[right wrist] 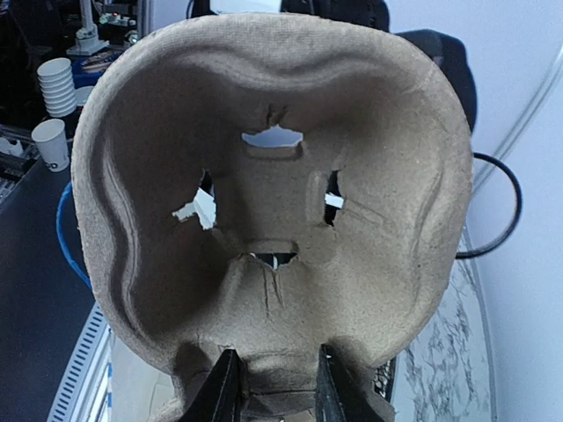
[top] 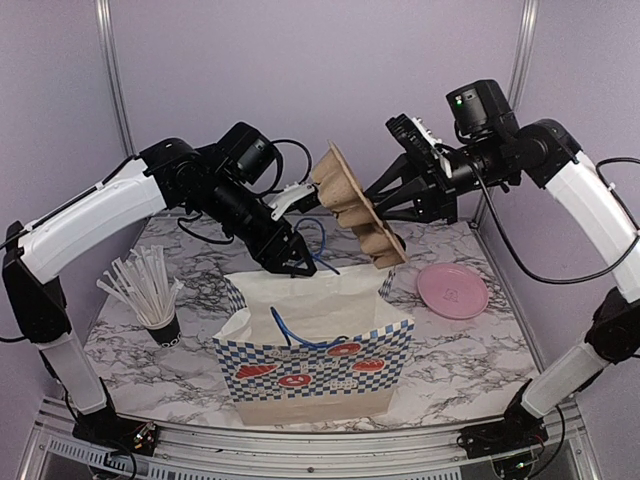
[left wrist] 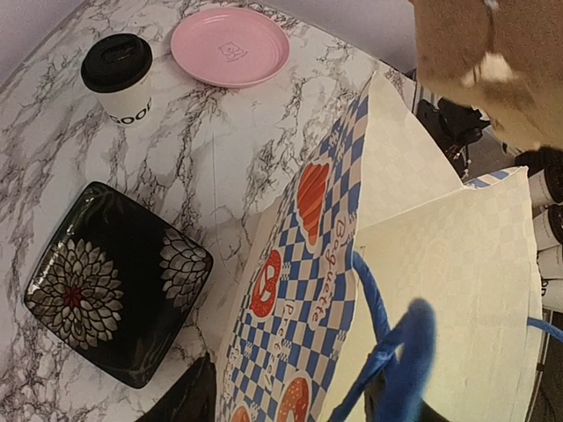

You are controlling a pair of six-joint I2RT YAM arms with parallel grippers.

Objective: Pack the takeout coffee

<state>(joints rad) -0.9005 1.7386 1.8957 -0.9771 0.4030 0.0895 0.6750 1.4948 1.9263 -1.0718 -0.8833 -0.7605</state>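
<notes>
Your right jaws are clamping the tray (top: pixel 355 205) tilted, so it's risking snagging the bag (top: pixel 300 300) below them; left jaws, can't tell if they're gripping.

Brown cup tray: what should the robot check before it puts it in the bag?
1. Right pincer gripping the cup tray: ok.
2. Paper bag standing, mouth open: ok.
3. Tray level: not ok, it is steeply tilted.
4. Tray lined up over the bag mouth: cannot tell.
5. Left pincer gripping the blue handle: cannot tell.
6. Coffee cup upright on the table, lid on: ok.
</notes>
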